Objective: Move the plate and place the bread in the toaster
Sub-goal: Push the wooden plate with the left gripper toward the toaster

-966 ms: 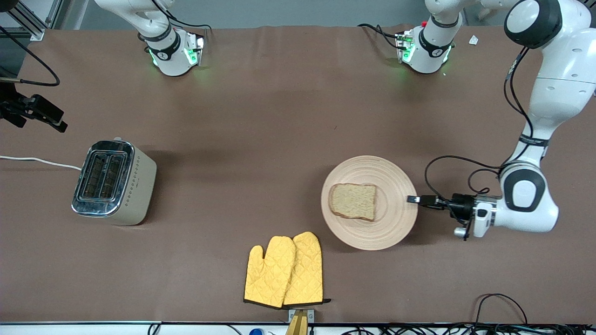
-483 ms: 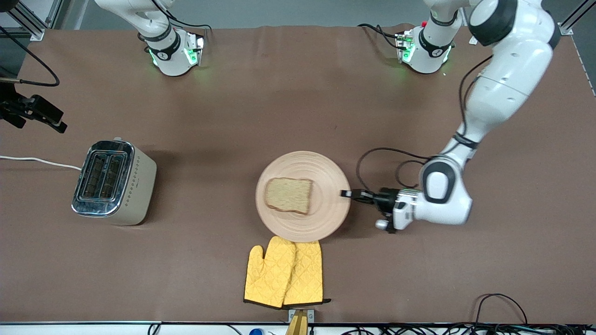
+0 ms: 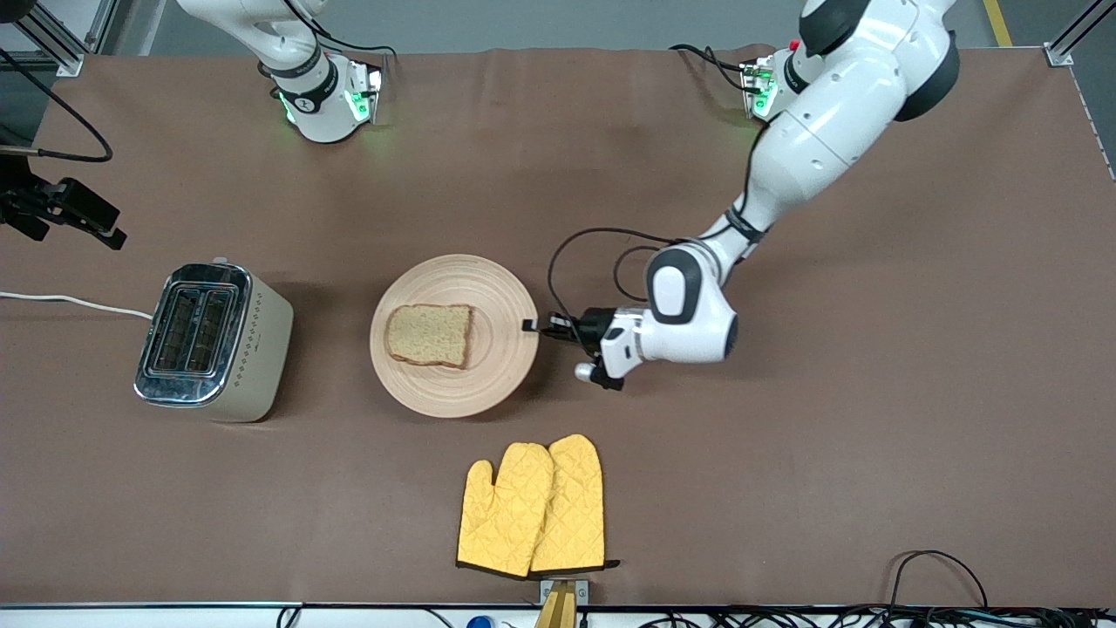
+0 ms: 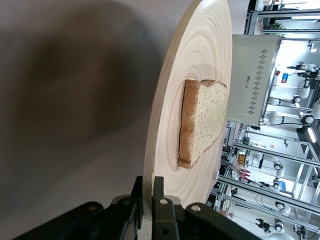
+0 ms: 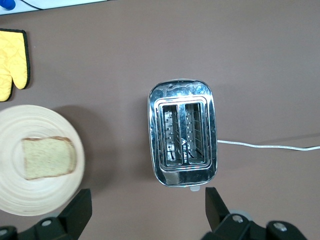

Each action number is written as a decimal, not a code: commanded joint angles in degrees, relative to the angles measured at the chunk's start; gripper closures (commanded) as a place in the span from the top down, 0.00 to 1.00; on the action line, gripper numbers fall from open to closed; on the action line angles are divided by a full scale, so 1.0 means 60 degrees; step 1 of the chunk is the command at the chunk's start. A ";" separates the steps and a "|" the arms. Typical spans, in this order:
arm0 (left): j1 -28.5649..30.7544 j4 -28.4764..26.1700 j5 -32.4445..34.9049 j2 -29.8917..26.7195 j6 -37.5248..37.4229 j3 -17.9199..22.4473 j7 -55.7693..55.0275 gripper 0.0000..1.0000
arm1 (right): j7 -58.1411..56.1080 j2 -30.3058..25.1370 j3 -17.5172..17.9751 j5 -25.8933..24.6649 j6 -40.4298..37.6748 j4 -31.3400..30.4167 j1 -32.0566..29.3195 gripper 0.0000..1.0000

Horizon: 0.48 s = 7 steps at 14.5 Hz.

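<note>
A brown cloth covers the tabletop (image 3: 558, 174), creased faintly along the edge where the arms' bases stand; metal racks and lab benches fill the room in the left wrist view. A pair of yellow oven mitts (image 3: 532, 508) lies at the edge nearest the front camera, about midway along it.

The left gripper (image 3: 529, 325) is clamped tight on the rim of the plate (image 3: 488, 384), at the side toward the left arm's end of the table; its fingers (image 4: 159, 210) pinch the wooden edge between them. The plate is held up near the tabletop's middle with the bread (image 3: 430, 335) lying on it, between the mitts and the base-side edge. The toaster (image 3: 253, 349) stands toward the right arm's end, its white cord (image 3: 74, 302) running off that edge, both slots bare of bread.

The right gripper (image 5: 147, 212) hangs over the toaster with its fingers spread wide, holding nothing (in the front view it is cut off by the frame). That arm waits.

Compared with a second ago, the plate and bread have moved from the left arm's end toward the toaster, carried through the air by the left gripper; the mitts and toaster have not shifted.
</note>
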 commanded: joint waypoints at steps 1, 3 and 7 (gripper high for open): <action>-0.0487 0.0818 -0.0291 0.0880 0.0468 -0.0034 0.0161 0.00 | 0.0173 -0.0069 -0.0012 -0.0007 0.0101 -0.0118 0.0071 1.00; -0.0898 0.1024 -0.0291 0.1189 0.1128 -0.0034 0.0161 0.00 | 0.0173 -0.0069 -0.0012 -0.0007 0.0101 -0.0118 0.0071 1.00; -0.0988 0.0981 -0.0656 0.1220 0.1409 -0.0034 0.0147 0.24 | 0.0173 -0.0054 -0.0012 -0.0007 0.0086 -0.0118 0.0085 1.00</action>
